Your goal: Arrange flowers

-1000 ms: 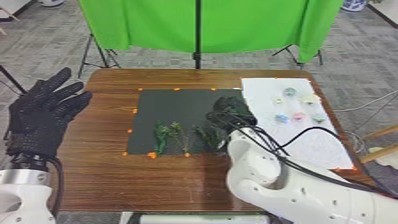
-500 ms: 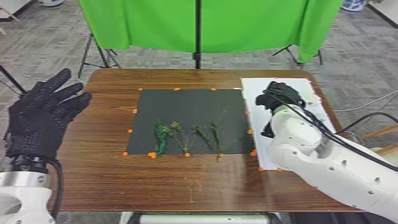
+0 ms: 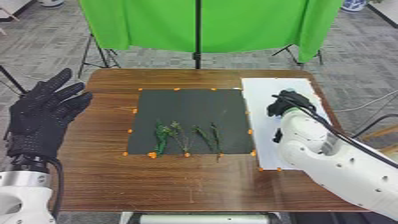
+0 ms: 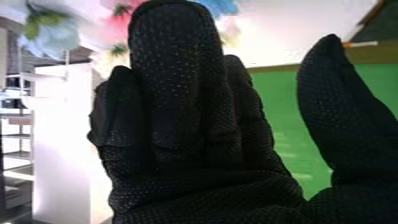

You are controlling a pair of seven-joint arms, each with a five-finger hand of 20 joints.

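On the white rectangular sheet [image 3: 258, 101], a pink-petalled flower [image 4: 117, 23] is lying just beyond the fingertips of the nearer, black-gloved right hand [image 4: 204, 192], whose fingers are resting together, thumb apart, clasping nothing; the black-gloved left hand [image 3: 40, 120] is hanging well away.

Bright head view; washed-out glare in right wrist view.

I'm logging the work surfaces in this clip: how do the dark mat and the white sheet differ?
The dark mat is wider than it is deep, while the white sheet is narrower and reaches farther both ways, front to back. Green stems lie on the dark mat; the right hand is over the white sheet. Both lie on the brown table, with orange marks along their edges.
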